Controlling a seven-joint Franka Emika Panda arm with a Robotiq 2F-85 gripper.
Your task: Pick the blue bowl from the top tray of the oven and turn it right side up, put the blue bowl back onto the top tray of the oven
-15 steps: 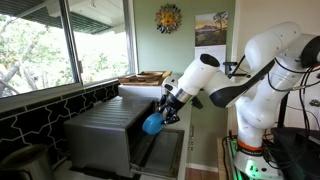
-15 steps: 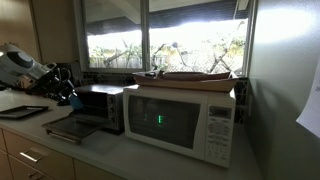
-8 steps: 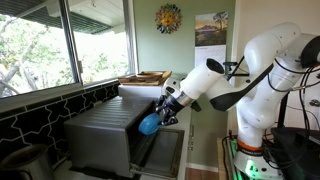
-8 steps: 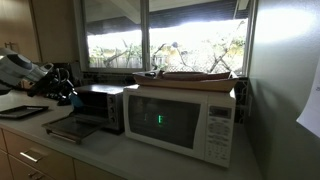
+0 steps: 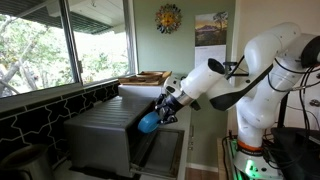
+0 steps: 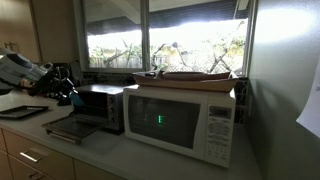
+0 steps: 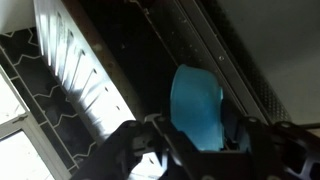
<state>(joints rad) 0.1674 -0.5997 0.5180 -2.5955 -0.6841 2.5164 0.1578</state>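
My pincer was closed on the blue bowl, its fingers only as far apart as the bowl forced them. In the wrist view the dark fingers stood on either side of the bowl, gripping it between them. I held the bowl in the air at the open front of the oven, just above the dropped door and at about the height of the oven's top edge. It rested on no tray. In the wrist view it hung before the dark inside of the oven, with the oven's ribbed, shiny metal top off to one side. I could not tell from any view which way the bowl's mouth faced.

In an exterior view my arm reached toward the oven, whose door lay flat and open on the counter. The bowl showed there as a dim blue shape. Beside the oven stood a white microwave with a wooden tray on top.
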